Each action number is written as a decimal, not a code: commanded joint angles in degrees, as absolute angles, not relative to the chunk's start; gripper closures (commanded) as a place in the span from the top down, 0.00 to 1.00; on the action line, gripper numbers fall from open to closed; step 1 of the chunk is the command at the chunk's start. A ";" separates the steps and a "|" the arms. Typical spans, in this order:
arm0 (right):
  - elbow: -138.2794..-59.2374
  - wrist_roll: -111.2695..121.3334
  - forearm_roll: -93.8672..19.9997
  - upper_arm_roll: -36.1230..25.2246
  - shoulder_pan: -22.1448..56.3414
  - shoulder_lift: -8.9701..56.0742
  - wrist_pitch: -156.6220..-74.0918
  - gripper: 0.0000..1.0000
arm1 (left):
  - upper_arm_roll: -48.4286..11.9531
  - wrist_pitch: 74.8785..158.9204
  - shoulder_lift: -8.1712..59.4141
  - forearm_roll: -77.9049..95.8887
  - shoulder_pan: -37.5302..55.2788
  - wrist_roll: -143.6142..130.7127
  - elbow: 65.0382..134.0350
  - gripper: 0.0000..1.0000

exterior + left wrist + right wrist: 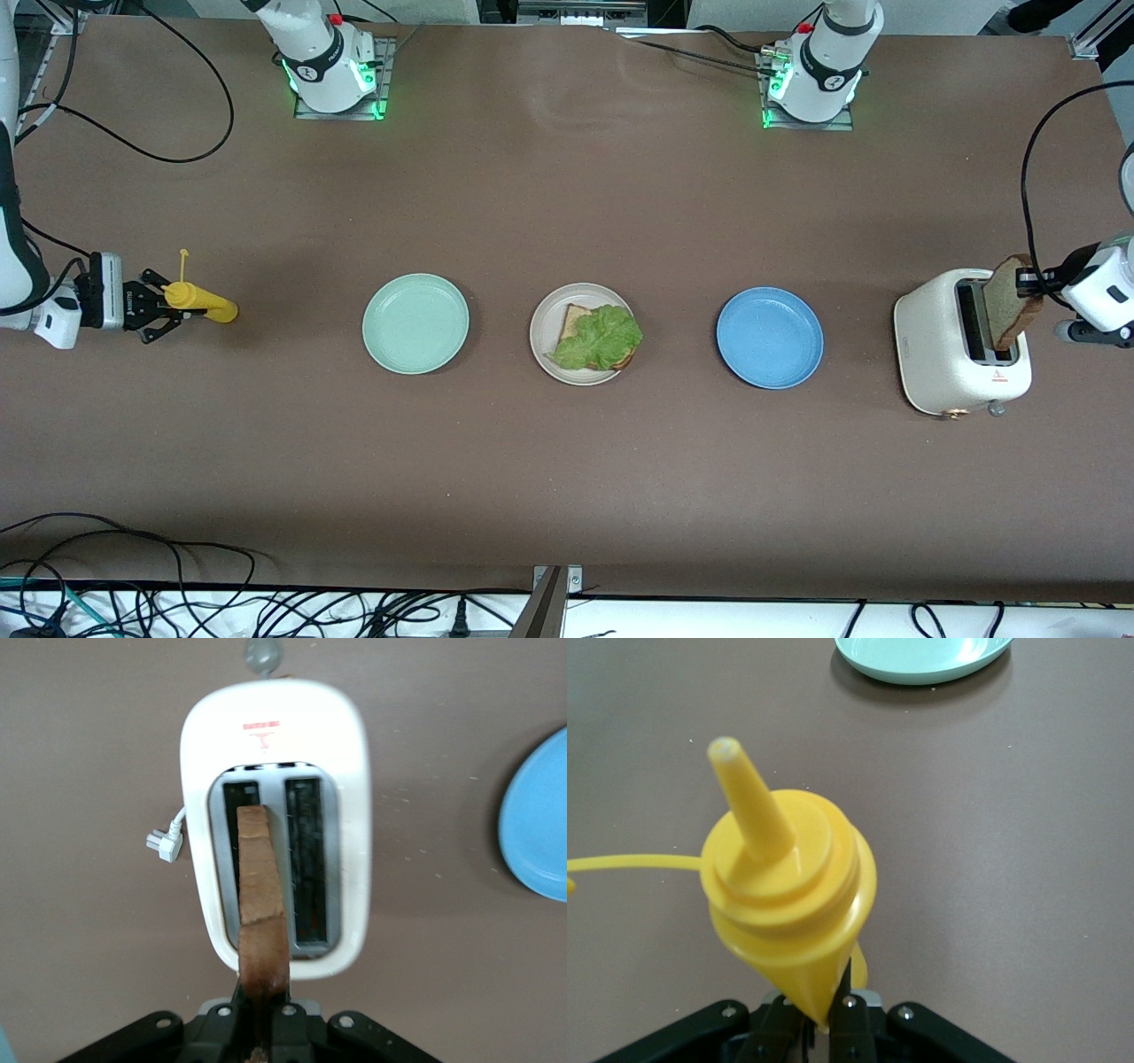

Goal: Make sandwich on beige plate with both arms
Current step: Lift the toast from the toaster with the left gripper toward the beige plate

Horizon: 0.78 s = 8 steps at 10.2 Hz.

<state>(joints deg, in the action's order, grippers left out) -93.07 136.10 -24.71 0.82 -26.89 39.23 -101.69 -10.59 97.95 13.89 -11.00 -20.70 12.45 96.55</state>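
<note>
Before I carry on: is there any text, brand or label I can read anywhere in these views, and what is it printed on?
None can be read.
Toaster: small red marking on the casing, too blurred to read; it also shows in the front view.
Right end effector, shut on the mustard bottle: tiny pale lettering on its body, too small to read.
Arm bases: a round logo on each, no legible words.
Left end effector, shut on the bread slice: no lettering visible.

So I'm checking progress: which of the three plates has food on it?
The beige plate, between the mint-green plate and blue plate; it alone holds bread and lettuce.
</note>
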 commanded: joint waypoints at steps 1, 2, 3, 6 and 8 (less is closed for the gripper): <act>-93.25 138.86 -26.97 1.93 -28.21 39.20 -101.78 0.09 | -14.92 89.68 13.09 -8.46 -20.74 12.04 90.29 0.00; -93.25 138.87 -27.42 1.93 -28.21 39.55 -101.86 0.21 | -16.59 87.82 13.10 -6.35 -20.74 12.04 88.61 0.00; -93.08 138.87 -27.51 1.93 -28.21 39.90 -102.04 0.57 | -17.92 86.41 13.01 -2.59 -20.74 11.78 87.72 0.00; -92.90 138.69 -27.60 1.93 -28.82 39.90 -102.30 0.77 | -22.22 86.22 14.58 6.39 -19.70 8.62 87.45 0.00; -91.59 138.60 -27.42 1.85 -30.14 39.90 -101.95 0.86 | -22.24 86.57 18.43 18.47 -17.15 7.22 87.45 0.00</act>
